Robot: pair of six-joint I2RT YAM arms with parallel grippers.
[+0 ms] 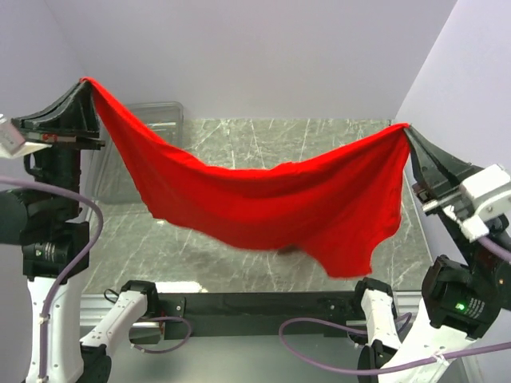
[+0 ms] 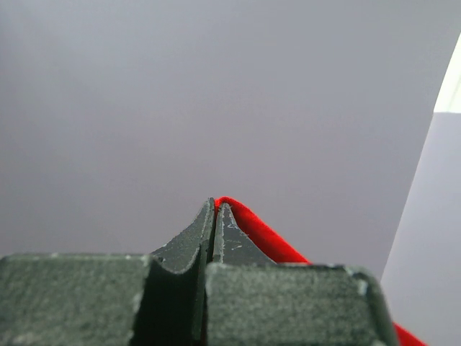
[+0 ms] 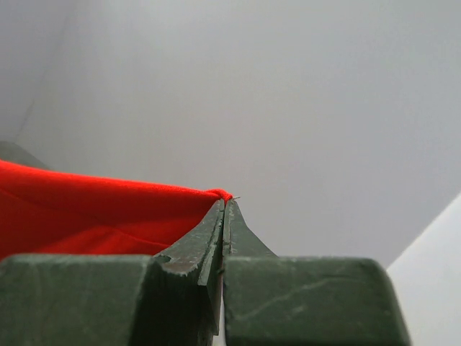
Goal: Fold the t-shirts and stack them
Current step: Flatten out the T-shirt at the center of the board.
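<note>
The red t-shirt (image 1: 263, 195) hangs in the air between my two grippers, sagging in the middle over the table. Its lowest corner droops near the front right. My left gripper (image 1: 84, 81) is shut on one corner of the t-shirt at the upper left; the cloth shows at the fingertips in the left wrist view (image 2: 248, 223). My right gripper (image 1: 406, 128) is shut on the other corner at the right; the cloth (image 3: 94, 213) stretches away to the left of its tips (image 3: 225, 202).
A grey marble table (image 1: 239, 136) lies under the shirt. A clear plastic bin (image 1: 156, 120) stands at the back left, partly behind the cloth. Pale walls close in behind and on both sides.
</note>
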